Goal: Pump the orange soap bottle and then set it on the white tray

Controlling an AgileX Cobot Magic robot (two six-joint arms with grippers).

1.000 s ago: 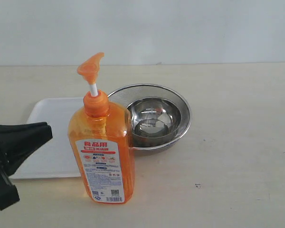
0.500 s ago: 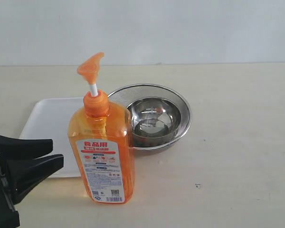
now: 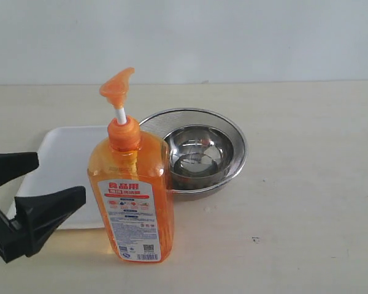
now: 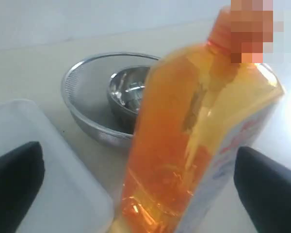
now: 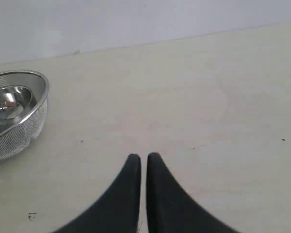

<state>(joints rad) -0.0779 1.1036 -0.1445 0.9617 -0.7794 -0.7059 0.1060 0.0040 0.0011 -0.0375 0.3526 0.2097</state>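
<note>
The orange soap bottle [image 3: 132, 202] stands upright on the table, its pump head [image 3: 116, 86] raised on the white stem. It stands at the near right corner of the white tray [image 3: 56, 153], whether on the rim or just off it I cannot tell. My left gripper [image 3: 61, 178] is open wide just left of the bottle, over the tray's near edge, touching nothing. In the left wrist view the bottle [image 4: 184, 145] fills the gap ahead of the gripper [image 4: 139, 160], with the tray [image 4: 63, 194] below. My right gripper [image 5: 143, 158] is shut and empty over bare table.
A round metal mesh strainer [image 3: 236, 131] with a steel bowl [image 3: 199, 156] inside sits right behind the bottle. Both also show in the left wrist view, strainer [image 4: 85, 104] and bowl [image 4: 126, 92]. The strainer's rim [image 5: 36, 80] lies far from the right gripper.
My left gripper has gone from shut to wide open and has come down slightly. The bottle, tray and bowls have not moved.
</note>
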